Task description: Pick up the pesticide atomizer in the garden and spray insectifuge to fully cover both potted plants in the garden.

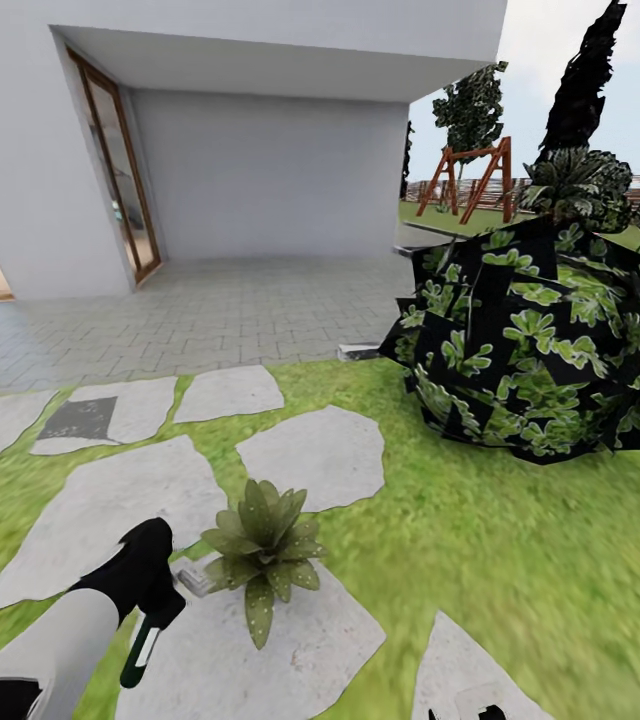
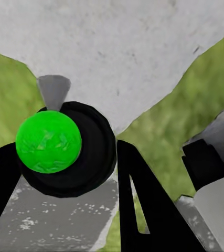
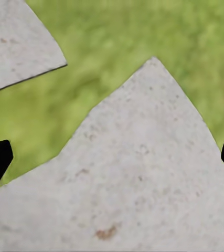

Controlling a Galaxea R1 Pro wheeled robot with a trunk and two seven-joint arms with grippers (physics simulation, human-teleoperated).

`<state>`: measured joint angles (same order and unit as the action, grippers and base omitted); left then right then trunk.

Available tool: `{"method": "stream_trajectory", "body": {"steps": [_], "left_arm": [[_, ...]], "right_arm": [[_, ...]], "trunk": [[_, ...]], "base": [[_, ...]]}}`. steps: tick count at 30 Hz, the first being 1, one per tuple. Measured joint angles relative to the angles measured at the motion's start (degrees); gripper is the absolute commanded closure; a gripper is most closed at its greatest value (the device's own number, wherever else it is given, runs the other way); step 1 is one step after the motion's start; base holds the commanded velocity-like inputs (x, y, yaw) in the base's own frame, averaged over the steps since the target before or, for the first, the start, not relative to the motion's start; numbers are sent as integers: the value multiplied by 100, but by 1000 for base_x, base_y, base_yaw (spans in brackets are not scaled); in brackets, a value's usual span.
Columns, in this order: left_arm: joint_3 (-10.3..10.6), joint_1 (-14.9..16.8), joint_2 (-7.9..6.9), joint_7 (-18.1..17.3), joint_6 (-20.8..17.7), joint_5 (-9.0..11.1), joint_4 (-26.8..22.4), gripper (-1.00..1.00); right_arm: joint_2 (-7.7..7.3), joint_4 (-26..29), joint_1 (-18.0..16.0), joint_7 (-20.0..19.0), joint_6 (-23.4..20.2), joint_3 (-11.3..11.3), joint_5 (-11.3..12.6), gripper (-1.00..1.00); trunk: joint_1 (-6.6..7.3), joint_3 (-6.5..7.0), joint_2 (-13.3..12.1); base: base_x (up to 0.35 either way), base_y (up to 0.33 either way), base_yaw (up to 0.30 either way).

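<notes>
One potted plant (image 1: 262,548), a low rosette of pointed green leaves, sits on a grey stepping stone (image 1: 270,650) in the garden lawn. Whitish insectifuge specks (image 1: 258,603) dot its front leaves. My left gripper (image 1: 158,598) is just left of it, shut on the pesticide atomizer (image 1: 146,640), whose white head (image 1: 193,579) points at the plant. In the left wrist view the atomizer (image 2: 64,152) sits between the black fingers (image 2: 140,210), above speckled stone (image 2: 33,223). My right gripper (image 3: 112,160) hangs open over a stepping stone (image 3: 138,178). The other potted plant is out of view.
A big dark leafy bush (image 1: 540,340) stands on the lawn at right. Beyond it are a wooden swing frame (image 1: 470,180) and trees. The grey paved patio (image 1: 210,310) and the house with a glass door (image 1: 120,170) lie ahead. More stepping stones (image 1: 310,455) cross the grass.
</notes>
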<state>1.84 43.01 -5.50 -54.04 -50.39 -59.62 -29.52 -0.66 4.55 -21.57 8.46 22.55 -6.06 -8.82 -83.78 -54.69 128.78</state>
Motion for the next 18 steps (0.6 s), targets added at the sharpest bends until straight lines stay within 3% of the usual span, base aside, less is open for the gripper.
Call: {"method": "stream_trajectory", "body": {"steps": [6, 13, 18], "left_arm": [[-1, 13, 6, -1, 0, 3, 1, 100], [12, -26, 57, 0, 12, 3, 8, 100], [3, -31, 19, -1, 62, -8, 229, 100]], "right_arm": [[2, 1, 1, 0, 0, -1, 0, -100], [-3, 0, 0, 0, 3, 0, 3, -100], [3, -2, -1, 0, 3, 0, 2, -100]], "trunk": [[0, 0, 0], [0, 0, 0], [0, 0, 0]], "base": [[0, 280, -220], [0, 37, -273], [0, 1, -58]]}}
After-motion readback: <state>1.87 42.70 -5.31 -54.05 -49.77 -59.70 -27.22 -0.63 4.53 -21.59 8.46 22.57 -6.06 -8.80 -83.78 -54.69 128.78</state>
